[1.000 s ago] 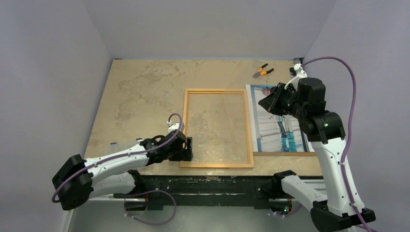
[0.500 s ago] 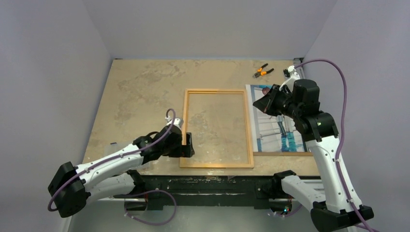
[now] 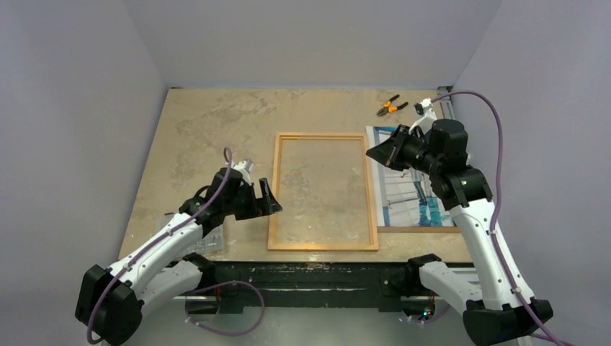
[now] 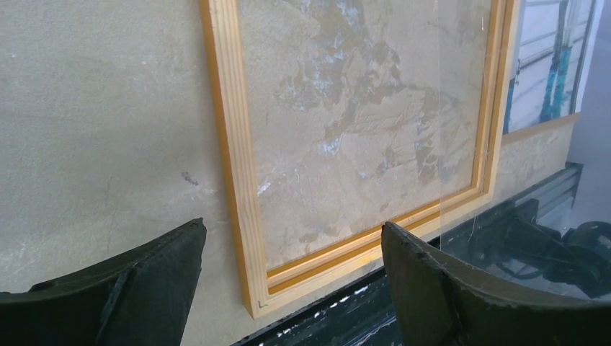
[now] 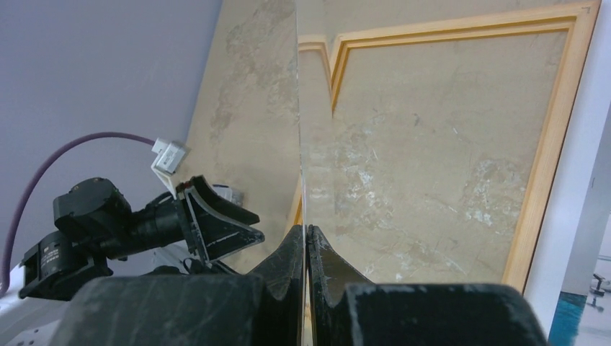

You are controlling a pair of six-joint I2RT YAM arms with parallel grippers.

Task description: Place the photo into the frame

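Note:
The frame [image 3: 276,187] lies flat mid-table with only tabletop showing inside it; it also shows in the left wrist view [image 4: 230,144] and the right wrist view [image 5: 547,144]. The photo [image 3: 403,198] lies to its right, partly hidden by my right arm; a strip shows in the left wrist view [image 4: 551,65]. My right gripper [image 3: 371,153] is shut on the edge of a clear thin sheet [image 5: 300,108], held on edge above the frame's right rail, jaws [image 5: 306,231] pinched. My left gripper [image 3: 272,198] is open and empty above the frame's left rail [image 4: 292,227].
A brown backing board [image 3: 421,229] lies under the photo, its edge showing at the near side. Orange-handled pliers [image 3: 391,107] lie at the far right. A black rail [image 3: 317,274] runs along the table's near edge. Walls close in on the left, back and right.
My left gripper has risen and drawn back from the frame's near left corner, further up its left rail. My right gripper has moved left with the clear sheet.

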